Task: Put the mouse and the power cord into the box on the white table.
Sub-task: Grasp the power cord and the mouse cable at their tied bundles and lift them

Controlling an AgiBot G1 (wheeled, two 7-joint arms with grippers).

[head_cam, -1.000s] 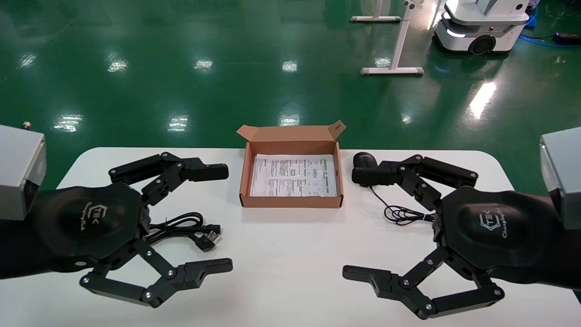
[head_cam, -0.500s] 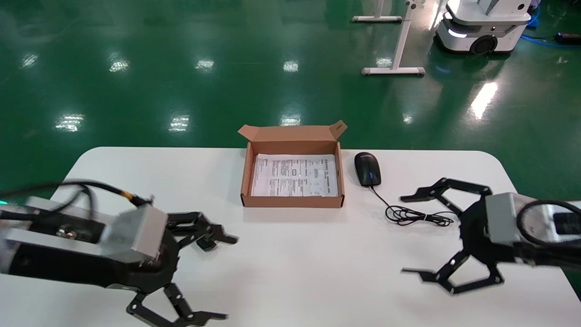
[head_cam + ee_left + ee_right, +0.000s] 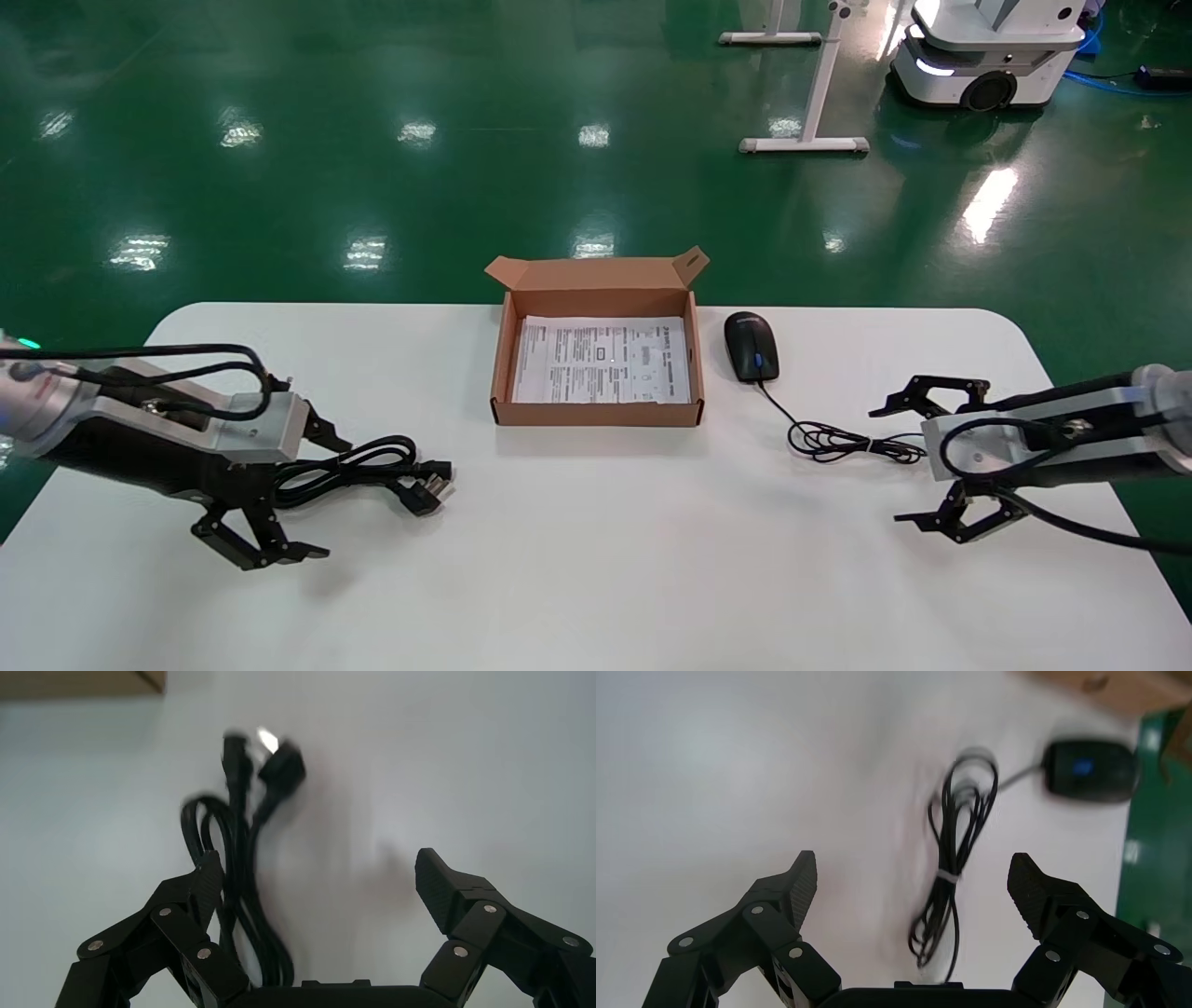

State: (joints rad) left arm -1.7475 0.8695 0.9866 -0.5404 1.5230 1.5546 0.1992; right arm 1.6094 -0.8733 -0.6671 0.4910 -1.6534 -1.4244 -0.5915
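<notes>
The open brown box stands at the far middle of the white table, a printed sheet in its bottom. To its right lies the black mouse, its thin wire coiled toward my right gripper, which is open low over the table with the coil's end between its fingers. The power cord lies at the left, plug pointing right. My left gripper is open, with the cord's bundle beside its far finger.
Beyond the table's far edge is shiny green floor with a white wheeled robot base and a white stand's foot. A corner of the box shows in the left wrist view. Bare tabletop lies between the two grippers.
Both arms have dropped from close to the head camera down to table level. The left gripper now sits at the power cord and the right at the mouse wire's coil. Both stay open.
</notes>
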